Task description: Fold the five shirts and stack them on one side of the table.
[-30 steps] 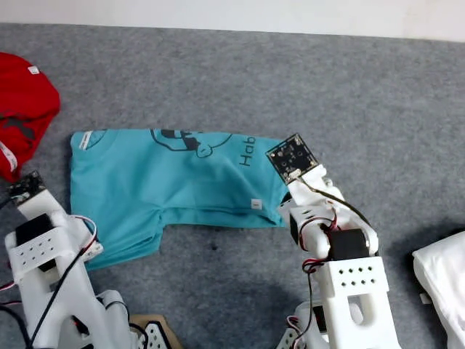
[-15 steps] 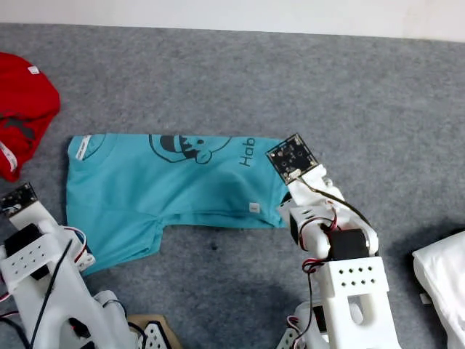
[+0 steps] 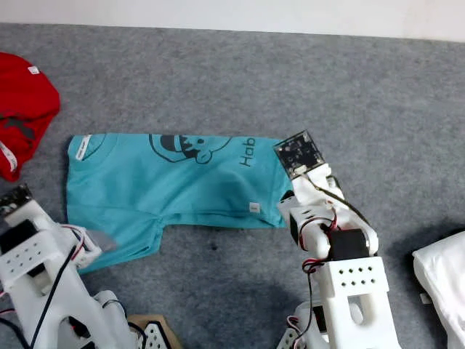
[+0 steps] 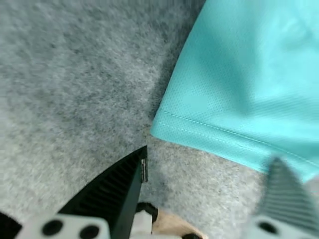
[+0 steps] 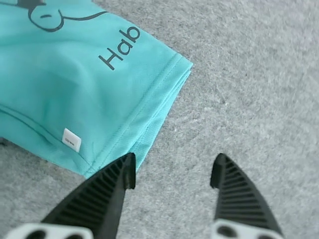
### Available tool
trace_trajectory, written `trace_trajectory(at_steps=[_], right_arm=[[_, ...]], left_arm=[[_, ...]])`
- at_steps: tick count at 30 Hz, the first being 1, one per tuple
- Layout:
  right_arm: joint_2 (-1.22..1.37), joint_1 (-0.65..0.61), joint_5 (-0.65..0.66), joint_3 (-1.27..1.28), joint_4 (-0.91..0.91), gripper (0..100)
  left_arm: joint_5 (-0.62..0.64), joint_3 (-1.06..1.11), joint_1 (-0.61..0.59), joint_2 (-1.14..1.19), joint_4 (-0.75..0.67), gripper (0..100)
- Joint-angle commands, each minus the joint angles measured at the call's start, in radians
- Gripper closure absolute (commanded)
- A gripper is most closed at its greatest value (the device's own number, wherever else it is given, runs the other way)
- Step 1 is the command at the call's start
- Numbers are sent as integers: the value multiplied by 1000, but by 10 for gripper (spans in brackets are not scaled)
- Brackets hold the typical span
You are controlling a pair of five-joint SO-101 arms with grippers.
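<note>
The teal shirt (image 3: 174, 182) lies flat on the grey table (image 3: 363, 87), already doubled lengthwise into a long band, with one short sleeve (image 3: 123, 243) sticking out toward the arms at its left end. The left gripper (image 4: 209, 164) hangs just off that sleeve's hem (image 4: 209, 132), jaws apart and holding nothing. The right gripper (image 5: 174, 162) hovers spread and empty, just beside the bottom hem's corner (image 5: 169, 74) at the band's other end. The step in hand looks like tidying the sleeve or taking the two ends for the next fold. To do it well, each gripper should come down with one finger sliding under the cloth edge and close on every layer there. The right end shows stacked hems, while how many layers the sleeve has is hard to tell from the left wrist view. Lifting low and carrying both sides evenly would keep the band from skewing. A red shirt (image 3: 25, 109) and a white one (image 3: 443, 280) wait at the table's edges.
</note>
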Motion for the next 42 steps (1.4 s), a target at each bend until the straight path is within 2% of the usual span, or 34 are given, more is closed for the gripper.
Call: trace_trajectory(at_steps=[1, 4, 7, 11, 20, 31, 36, 42], right_arm=[[-7, -41, -54, -18, -16, 738], [-7, -64, -64, -16, -16, 738], [-7, -65, -64, -16, -16, 738], [-7, -65, -60, -15, -16, 738], [-7, -65, -58, -15, -16, 738], [-7, -65, -58, -19, -16, 738], [-7, -65, -58, -19, -18, 738], [-7, -65, -58, -18, -18, 738]], left_arm=[[40, -170, 13, -15, 149, 518], [40, -231, 28, -15, 192, 552], [38, -203, 41, -13, 189, 592], [37, -107, 39, -13, 106, 630], [37, 54, 38, -8, -89, 633], [34, -79, -15, 364, -146, 628], [32, -99, -16, 403, -150, 628], [34, -31, -12, 404, -272, 632]])
